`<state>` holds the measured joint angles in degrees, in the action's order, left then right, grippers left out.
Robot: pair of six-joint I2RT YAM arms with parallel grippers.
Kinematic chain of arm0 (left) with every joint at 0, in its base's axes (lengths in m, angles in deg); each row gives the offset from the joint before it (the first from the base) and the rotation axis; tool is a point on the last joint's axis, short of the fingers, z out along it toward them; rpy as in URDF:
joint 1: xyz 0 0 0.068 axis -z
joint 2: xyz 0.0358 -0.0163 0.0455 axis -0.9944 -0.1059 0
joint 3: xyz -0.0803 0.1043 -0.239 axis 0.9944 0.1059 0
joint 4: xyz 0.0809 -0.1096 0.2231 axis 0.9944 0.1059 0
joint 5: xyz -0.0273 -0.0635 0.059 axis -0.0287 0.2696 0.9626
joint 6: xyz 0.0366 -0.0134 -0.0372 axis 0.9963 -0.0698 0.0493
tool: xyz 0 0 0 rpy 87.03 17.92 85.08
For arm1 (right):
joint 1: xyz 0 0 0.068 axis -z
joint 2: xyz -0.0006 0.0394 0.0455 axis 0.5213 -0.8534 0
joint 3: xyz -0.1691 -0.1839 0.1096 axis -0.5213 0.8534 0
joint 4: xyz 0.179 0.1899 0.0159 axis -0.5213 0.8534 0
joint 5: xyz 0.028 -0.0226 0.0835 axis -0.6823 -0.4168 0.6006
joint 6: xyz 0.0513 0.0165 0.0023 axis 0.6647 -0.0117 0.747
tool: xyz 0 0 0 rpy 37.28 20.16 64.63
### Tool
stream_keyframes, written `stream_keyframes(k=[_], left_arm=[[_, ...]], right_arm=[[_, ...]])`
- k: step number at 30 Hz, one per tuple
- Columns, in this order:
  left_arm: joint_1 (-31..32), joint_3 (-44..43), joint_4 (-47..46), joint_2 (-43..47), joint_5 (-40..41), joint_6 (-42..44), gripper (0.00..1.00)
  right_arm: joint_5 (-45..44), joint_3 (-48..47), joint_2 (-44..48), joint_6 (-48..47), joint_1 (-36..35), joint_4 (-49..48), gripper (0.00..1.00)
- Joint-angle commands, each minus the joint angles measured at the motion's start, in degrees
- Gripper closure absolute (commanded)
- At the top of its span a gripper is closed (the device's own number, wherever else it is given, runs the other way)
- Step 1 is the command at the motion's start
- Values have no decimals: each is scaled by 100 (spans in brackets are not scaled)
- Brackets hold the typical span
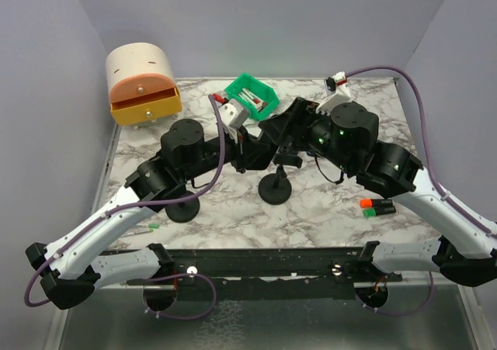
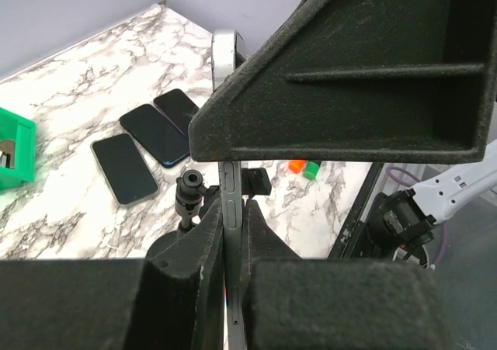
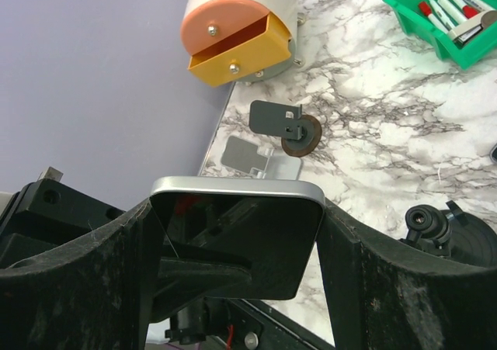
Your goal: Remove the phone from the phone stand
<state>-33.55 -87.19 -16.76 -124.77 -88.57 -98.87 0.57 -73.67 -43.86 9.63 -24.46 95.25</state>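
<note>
A marble-patterned table (image 1: pixel 311 210) with two black-and-white robot arms meeting over its middle. Between them is the phone (image 3: pixel 237 241), upright, with a silver frame and a dark screen. The right fingers (image 3: pixel 388 280) flank its top end and are clamped on its two side edges. Seen from the left wrist, the phone is edge-on, and the left fingers (image 2: pixel 198 265) are pressed together on its front and back, lower down. The phone stand (image 1: pixel 274 188), black with a round base, stands on the table well below the meeting fingers. Its clamp and knob sit well below the phone, which no longer rests in it.

Three more dark phones (image 2: pixel 124 168) lie flat side by side on the table. A green bin (image 1: pixel 252 94) of markers sits towards the back, a round drawer unit (image 1: pixel 142 86) with a yellow drawer open at back left.
</note>
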Motion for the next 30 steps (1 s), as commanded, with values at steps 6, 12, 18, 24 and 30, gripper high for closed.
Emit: stream_keyframes(k=[6,12,18,24,30], left_arm=[[43,225,-532,300,-183,96,100],[49,280,-602,323,-109,96,100],[43,351,-707,412,44,87,100],[45,415,-768,519,92,87,100],[45,515,-784,679,344,136,100]], right_arm=[[180,13,165,-29,-19,-521,68],[444,6,203,-127,-17,-555,35],[716,-1,193,-163,-12,-595,11],[967,95,207,-150,-13,-740,0],[1043,78,307,-197,-12,-691,0]])
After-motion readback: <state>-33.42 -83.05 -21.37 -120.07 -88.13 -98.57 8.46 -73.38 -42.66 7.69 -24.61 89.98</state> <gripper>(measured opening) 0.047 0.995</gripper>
